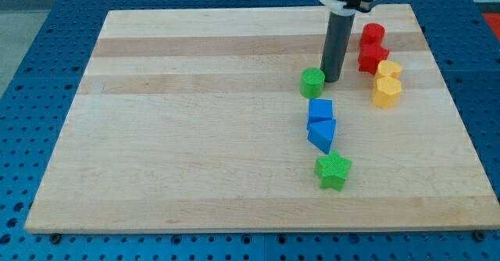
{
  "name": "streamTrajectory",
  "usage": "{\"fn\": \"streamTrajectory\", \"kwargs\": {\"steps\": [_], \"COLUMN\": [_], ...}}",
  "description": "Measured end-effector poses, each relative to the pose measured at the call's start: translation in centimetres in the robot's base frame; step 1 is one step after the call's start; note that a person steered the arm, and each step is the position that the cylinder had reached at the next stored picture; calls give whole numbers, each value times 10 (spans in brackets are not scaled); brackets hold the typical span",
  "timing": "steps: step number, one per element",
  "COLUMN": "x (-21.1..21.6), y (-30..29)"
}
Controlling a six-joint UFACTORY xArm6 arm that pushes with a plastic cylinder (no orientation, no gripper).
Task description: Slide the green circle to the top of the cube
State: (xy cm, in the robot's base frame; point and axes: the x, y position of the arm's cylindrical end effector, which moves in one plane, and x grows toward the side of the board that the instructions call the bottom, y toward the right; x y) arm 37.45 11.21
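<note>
The green circle [312, 82] lies on the wooden board [195, 120], right of the middle. The blue cube [319, 110] sits just below it, nearly touching. My tip [331, 80] stands just to the right of the green circle, close against its upper right side. A blue triangle [322, 134] lies directly under the cube, touching it. A green star [333, 170] lies below the triangle.
A red cylinder [373, 34] and a red star-like block [373, 57] sit at the upper right. A yellow heart-like block [389, 69] and a yellow hexagon-like block [387, 92] lie just below them. The board's right edge is close by.
</note>
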Motion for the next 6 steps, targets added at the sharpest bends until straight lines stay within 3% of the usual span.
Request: {"fn": "streamTrajectory", "kwargs": {"steps": [2,5,6], "x": [-29,-13,-30], "y": [-37,-11,-30]}}
